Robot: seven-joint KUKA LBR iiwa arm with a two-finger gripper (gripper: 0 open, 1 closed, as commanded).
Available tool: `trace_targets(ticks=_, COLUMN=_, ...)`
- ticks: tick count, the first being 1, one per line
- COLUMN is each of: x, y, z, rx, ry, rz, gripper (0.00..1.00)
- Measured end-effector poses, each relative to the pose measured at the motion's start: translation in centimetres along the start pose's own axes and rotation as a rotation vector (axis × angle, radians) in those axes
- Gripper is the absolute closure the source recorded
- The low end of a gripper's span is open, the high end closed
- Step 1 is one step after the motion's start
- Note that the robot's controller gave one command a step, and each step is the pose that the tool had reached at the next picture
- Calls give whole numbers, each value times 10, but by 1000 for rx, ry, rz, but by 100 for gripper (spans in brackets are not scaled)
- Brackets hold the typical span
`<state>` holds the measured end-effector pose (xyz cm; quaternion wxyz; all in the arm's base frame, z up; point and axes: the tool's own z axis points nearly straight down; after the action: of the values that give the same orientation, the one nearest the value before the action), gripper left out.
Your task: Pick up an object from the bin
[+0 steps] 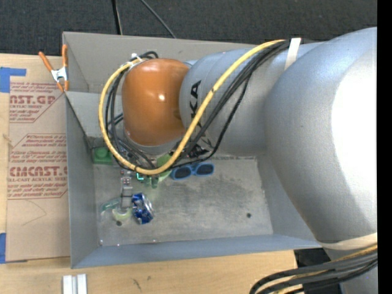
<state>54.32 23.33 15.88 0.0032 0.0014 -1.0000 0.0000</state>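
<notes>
- Under the orange wrist cover (153,100), claw (127,196) hangs low in the bin (79,182); wide or narrow, cannot tell.
- Right at claw tip: pale clear-green piece (116,211), with a blue crumpled thing (143,210) beside it; likeliest picks, being closest.
- Blue glasses-like item (192,170) lies farther off, up-right of claw.

The one camera is looking down into the grey bin (226,195) from above, leaning somewhat to one side and sitting close, with the arm (318,121) reaching in from the right and crowding its sight.
</notes>
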Motion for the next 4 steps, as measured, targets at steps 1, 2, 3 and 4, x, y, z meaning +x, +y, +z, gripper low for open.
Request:
trace_targets(ticks=1, x=18, y=-60, z=91, rx=3, ry=-2, rz=-336, gripper=0)
trace_targets(ticks=2, x=17, y=-58, z=89, rx=-1, ry=-5, rz=-337, gripper=100)
trace_targets(ticks=3, x=17, y=-58, z=89, rx=-1, ry=-6, rz=-336, gripper=0)
trace_targets(ticks=4, x=17, y=-58, z=89, rx=-1, ry=-7, rz=-337, gripper=100)
